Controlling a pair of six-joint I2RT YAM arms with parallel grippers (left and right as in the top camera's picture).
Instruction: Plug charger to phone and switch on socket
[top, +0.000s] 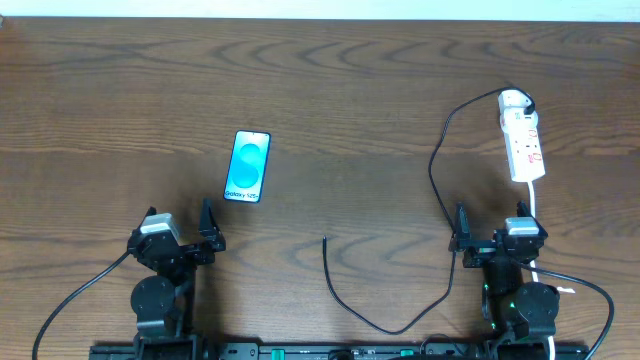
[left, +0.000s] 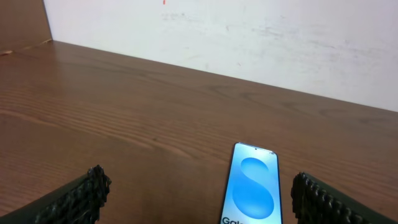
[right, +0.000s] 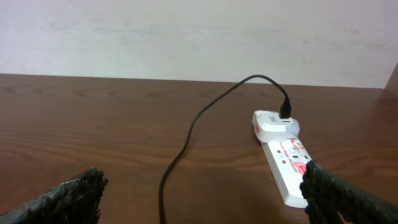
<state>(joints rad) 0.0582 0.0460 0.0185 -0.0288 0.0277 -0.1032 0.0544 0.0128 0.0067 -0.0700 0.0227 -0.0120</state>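
Observation:
The phone (top: 247, 166) lies flat left of centre, its blue screen up; in the left wrist view the phone (left: 252, 186) sits just ahead, nearer the right finger. My left gripper (top: 180, 222) (left: 199, 205) is open and empty, short of it. The white socket (top: 522, 135) (right: 286, 158) lies at the far right. The black charger (top: 440, 190) (right: 186, 137) runs from its plug (right: 285, 112) in a white adapter at the socket's far end, loops toward the front edge and ends in a free tip (top: 324, 238). My right gripper (top: 490, 222) (right: 202, 202) is open and empty.
The socket's thick white cord (top: 533, 205) runs down past the right arm. A white wall (right: 186, 31) rises behind the table's far edge. Bare brown wood (top: 360, 120) lies between the phone and the cable.

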